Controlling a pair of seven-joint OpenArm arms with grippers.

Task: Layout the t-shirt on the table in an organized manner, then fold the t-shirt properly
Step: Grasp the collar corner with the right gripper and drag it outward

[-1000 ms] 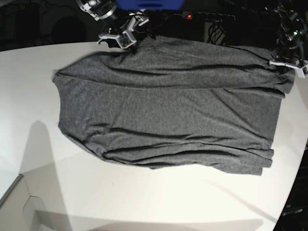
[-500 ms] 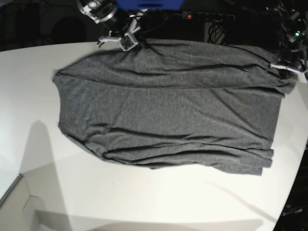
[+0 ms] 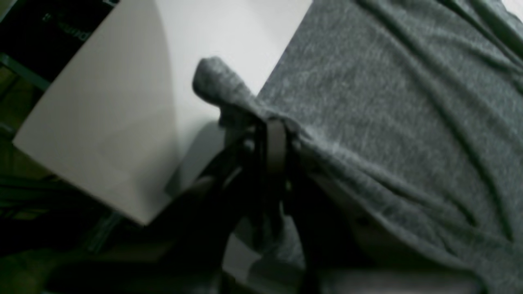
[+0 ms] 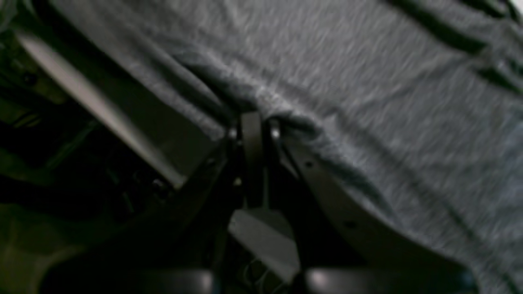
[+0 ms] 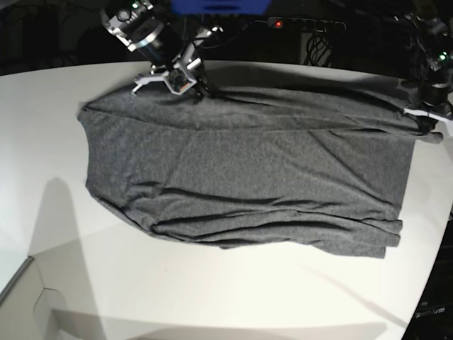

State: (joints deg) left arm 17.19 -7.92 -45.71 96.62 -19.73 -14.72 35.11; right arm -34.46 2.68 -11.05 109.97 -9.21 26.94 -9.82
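T-shirt (image 5: 248,177): heathered dark grey knit, spread wrinkled across the middle of the white counter (image 5: 212,297). Left tool (image 3: 271,141): jaws pressed together, pinching a bunched corner of the t-shirt at its far edge. Right tool (image 4: 255,126): jaws pressed together, pinching the t-shirt's far edge partway along.

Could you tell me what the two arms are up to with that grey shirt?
A two-armed robot is working on the t-shirt, which lies spread across the white table with some wrinkles. Each pincer is shut on the far edge of the fabric: the right pincer partway along, the left pincer at a corner. The far edge looks pinched and lifted slightly at both grips, so a fold or a straightening pull seems likely next.
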